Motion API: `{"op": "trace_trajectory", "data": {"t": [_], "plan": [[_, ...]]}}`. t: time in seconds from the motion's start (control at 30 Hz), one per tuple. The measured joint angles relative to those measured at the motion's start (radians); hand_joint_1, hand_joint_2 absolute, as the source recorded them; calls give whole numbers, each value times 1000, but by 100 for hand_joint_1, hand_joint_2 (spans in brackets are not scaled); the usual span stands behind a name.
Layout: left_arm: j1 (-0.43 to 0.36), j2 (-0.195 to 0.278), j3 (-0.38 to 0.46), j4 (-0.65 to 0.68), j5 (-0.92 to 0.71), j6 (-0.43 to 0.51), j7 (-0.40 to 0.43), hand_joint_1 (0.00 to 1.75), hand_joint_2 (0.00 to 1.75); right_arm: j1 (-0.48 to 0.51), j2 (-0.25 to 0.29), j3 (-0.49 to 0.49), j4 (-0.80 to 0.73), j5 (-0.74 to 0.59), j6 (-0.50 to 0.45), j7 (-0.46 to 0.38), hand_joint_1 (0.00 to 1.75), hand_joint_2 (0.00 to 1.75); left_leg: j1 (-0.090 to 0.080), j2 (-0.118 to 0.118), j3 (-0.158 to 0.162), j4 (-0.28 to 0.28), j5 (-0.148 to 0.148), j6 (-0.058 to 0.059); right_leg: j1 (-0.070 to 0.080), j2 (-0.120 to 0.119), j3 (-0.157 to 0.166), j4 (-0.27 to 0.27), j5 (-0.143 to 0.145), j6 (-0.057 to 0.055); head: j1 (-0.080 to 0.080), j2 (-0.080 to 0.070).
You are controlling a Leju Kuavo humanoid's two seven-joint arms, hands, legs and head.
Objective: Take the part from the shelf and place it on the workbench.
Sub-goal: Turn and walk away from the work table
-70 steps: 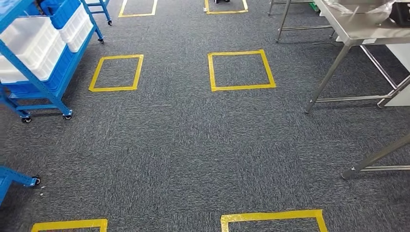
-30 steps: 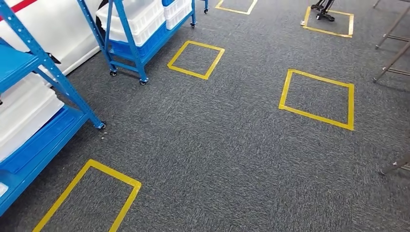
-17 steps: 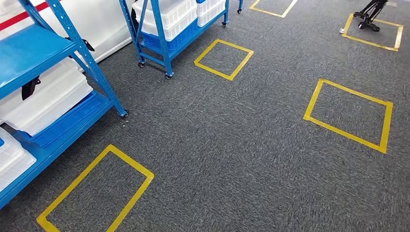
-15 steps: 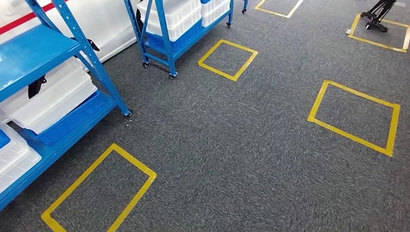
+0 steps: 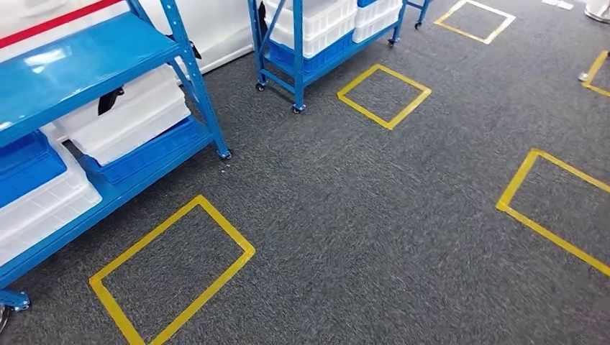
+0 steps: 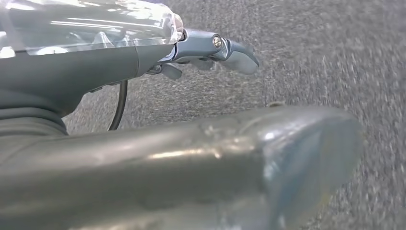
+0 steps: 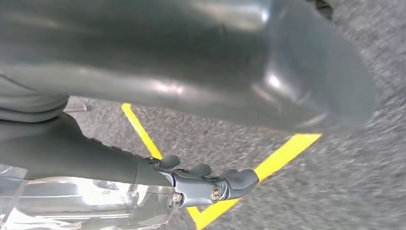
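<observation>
Saw the left hand (image 6: pixel 191 158) hanging slack above the grey carpet (image 6: pixel 335 57), thick thumb in front, darker fingers (image 6: pixel 234 50) spread and nearly straight, nothing held. Found the right hand (image 7: pixel 191 72) much the same: fingers (image 7: pixel 234 181) loose and apart, nothing between them and the thumb, a corner of yellow floor tape (image 7: pixel 282 153) on the carpet beneath.

From the head view, looked down on a near shelf (image 5: pixel 86 50), blue, standing at the left on small wheels. Noted under its top board a white bin (image 5: pixel 133 115) sitting in a blue tray (image 5: pixel 151 151), and beside these a blue bin (image 5: pixel 25 162) stacked on another white bin (image 5: pixel 43 208). Spotted a small black thing (image 5: pixel 108 100) against the first white bin, too small to identify. Could not tell where the part lay, nor in which bin.

Marked a taped square (image 5: pixel 226 225) on the carpet just beside the near shelf. Further off, saw a far shelf (image 5: pixel 296 57) loaded with white bins (image 5: pixel 324 25), a second taped square (image 5: pixel 363 111) beside it, and a third (image 5: pixel 516 180) well apart at the right. Behind both shelves, made out a white wall with a red stripe (image 5: pixel 65 18).
</observation>
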Motion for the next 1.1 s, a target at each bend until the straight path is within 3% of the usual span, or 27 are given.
{"op": "trace_trajectory", "data": {"t": [0.07, 0.1, 0.13, 0.17, 0.23, 0.3, 0.37, 0.4, 0.43, 0.5, 0.57, 0.6, 0.63, 0.67, 0.7, 0.73, 0.8, 0.87, 0.93, 1.0, 1.07, 1.1], "plan": [[-1, -1, 0, 0, 2, -2, 0, 0, 0, 3, 0, 0, 0, 0, 2, 0, 0, 0, 5, -22, 3, -6, 5, 6, -2, 56, -61, 117, -59, 4, 5, 0], [-1, -1, 0, 0, 2, -2, 0, 0, 0, 4, 0, 0, 0, 0, 2, 0, 0, 0, 5, -34, 3, -5, 5, 7, -1, 65, -97, 180, -81, 5, 6, 0], [-1, -1, 0, 0, 2, -3, 0, 0, 0, 4, 0, 0, 0, 0, 3, 0, 0, 0, 5, -48, 3, -5, 4, 7, -1, 68, -123, 220, -85, 6, 6, 0], [-1, -1, 0, 0, 2, -3, 0, 0, 0, 5, 0, 0, 0, 1, 3, 0, 0, 0, 5, -63, 5, -4, 3, 6, -2, 70, -134, 224, -68, 7, 7, 0], [-1, -2, 0, 0, 3, -3, 0, 0, 0, 6, -1, 0, 0, 1, 4, 0, 0, 0, 7, -94, 9, 0, 0, 1, -4, 84, -101, 124, 15, 6, 7, 0], [-2, -2, 0, 0, 4, -3, 0, 0, 0, 7, -1, 0, 1, 1, 5, 0, 0, 0, 6, -119, 7, 9, -7, -9, -8, 124, -54, 5, 72, 2, 9, 0], [-1, -3, 0, 0, 6, -2, 0, 0, 0, 5, -1, 0, 1, 1, 6, 0, 0, 0, 6, -135, -1, 15, -11, -21, -6, 141, -41, -30, 77, -7, 10, 0], [-1, -3, 0, 0, 8, -2, 0, 0, 0, 3, 0, 0, 1, 1, 7, 0, 0, 0, 7, -144, -3, 15, -11, -27, -4, 130, -41, -32, 79, -13, 10, 0], [-1, -2, 0, 0, 9, -2, 0, 0, 0, 1, 1, 0, 1, 1, 8, 0, 0, 0, 8, -144, -4, 17, -13, -31, -4, 119, -39, -34, 79, -20, 10, 0], [-1, -1, 1, 0, 12, -1, 1, 0, 0, 3, 2, 0, 1, 1, 9, 0, 0, 0, 7, -107, -21, 56, -39, -41, -6, 94, -34, -40, 78, -33, 4, 0], [-2, -1, 1, -1, 14, 0, 2, 0, 0, 8, 2, -1, 1, 1, 10, 0, 0, 0, 8, -53, -77, 173, -100, -48, -4, 67, -32, -41, 75, -43, -4, 0], [-2, -1, 1, -1, 14, 1, 3, 0, 0, 10, 2, -1, 1, 1, 10, 0, 0, 0, 10, -39, -112, 241, -129, -51, -2, 53, -32, -41, 73, -45, -5, 0], [-2, -1, 1, -1, 15, 1, 5, 0, 0, 11, 2, -1, 1, 1, 11, 0, 0, 0, 11, -33, -138, 291, -143, -52, 0, 39, -31, -40, 71, -46, -5, 0], [-1, -1, 2, -1, 16, 1, 6, 0, 0, 11, 2, -1, 1, 1, 11, 0, 0, 0, 12, -30, -146, 304, -137, -52, 1, 25, -29, -40, 69, -46, -5, 0], [-1, -1, 2, -1, 16, 2, 6, 0, 0, 10, 2, -1, 1, 1, 11, 0, 0, 0, 12, -26, -132, 273, -111, -49, 2, 13, -25, -40, 66, -45, -5, 0], [-1, -1, 3, -1, 16, 2, 6, 0, 0, 9, 3, -1, 1, 1, 11, 0, 0, 0, 11, -16, -99, 208, -74, -44, 3, 1, -20, -40, 63, -44, -5, 0], [-2, -1, 3, -1, 16, 2, 6, 0, 0, 9, 4, -1, 1, 1, 11, 0, 0, 0, 2, 24, -32, 73, -22, -30, 6, -20, -10, -40, 56, -38, -4, 0], [-2, -1, 3, -1, 17, 2, 6, 0, 0, 7, 5, -1, 1, 1, 11, 0, 0, 0, -7, 43, -9, 23, -13, -19, 7, -38, -3, -42, 51, -29, -3, 0], [0, -1, 5, -1, 19, 3, 6, 0, 0, 1, 7, -1, 0, 2, 12, 0, 0, 0, -5, 22, -5, 13, -8, -10, 6, -54, 6, -47, 48, -18, -4, 0], [1, -3, 6, -1, 21, 4, 6, 0, 0, -1, 8, -1, -1, 2, 13, 0, 0, 0, 2, -2, 8, -8, 5, 1, 4, -24, 5, -24, 26, -7, 1, 0], [-1, -4, 6, -1, 23, 6, 5, 0, 0, 2, 7, -1, -1, 2, 13, -1, 0, 0, 6, -23, 15, -19, 11, 8, 1, 38, -38, 70, -29, -1, 9, 0], [-1, -5, 6, -1, 23, 6, 5, 0, 0, 3, 7, -1, -1, 2, 14, 0, 0, 0, 5, -34, 14, -18, 12, 10, 0, 57, -72, 133, -58, 1, 11, 0]]}}
